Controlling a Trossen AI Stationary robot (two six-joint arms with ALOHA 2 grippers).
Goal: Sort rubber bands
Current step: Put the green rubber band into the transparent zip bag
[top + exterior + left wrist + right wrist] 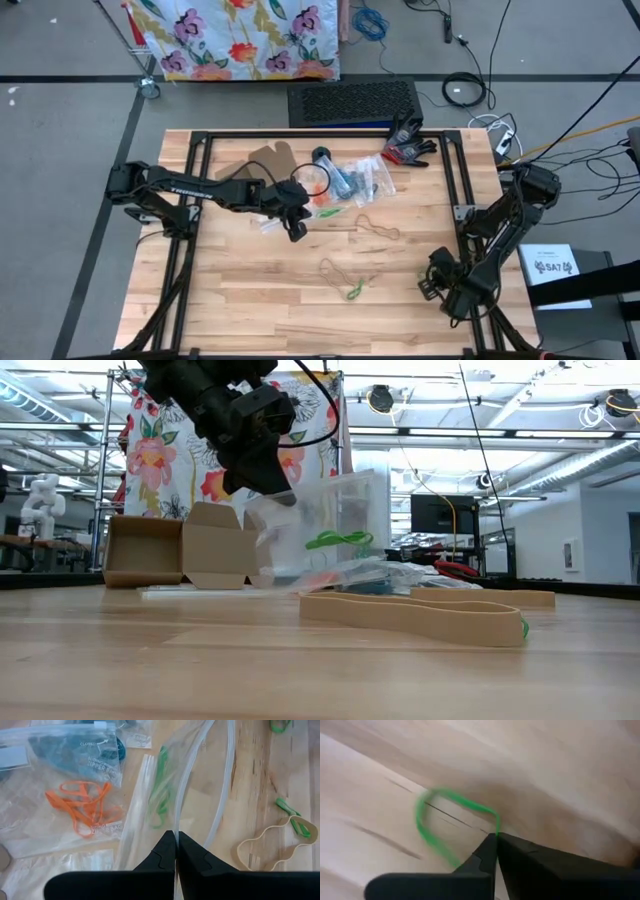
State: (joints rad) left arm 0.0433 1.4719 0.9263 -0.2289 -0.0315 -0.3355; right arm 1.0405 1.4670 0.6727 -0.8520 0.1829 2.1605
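My left gripper (297,232) hangs over the table's middle, shut on a clear plastic bag (320,525) with green rubber bands (160,795) inside. My right gripper (435,285) points down near the table's right front and is shut on a green rubber band (430,820). A tan rubber band (335,270) with a green one (353,291) at its end lies flat on the wood in front of the middle. Another tan band (375,228) lies farther back. Orange bands (82,805) lie in a bag flat on the table. My left gripper pinches the clear bag's edge (176,827) between its two fingers, coming slanting down from the table's left. The bag stands up below and ahead of the fingers, and its lower part reaches down among the other bags. My right gripper pinches one end of the green loop (496,822) between its fingertips from above. The rest of the loop spreads out over the wood in front of the fingers. Whether it is lifted clear, I cannot tell.
A pile of clear bags (360,180) lies at the back middle, with an open cardboard box (265,160) to its left and a black and red glove (408,145) at the back right. Black frame rails (465,170) run along the table's sides.
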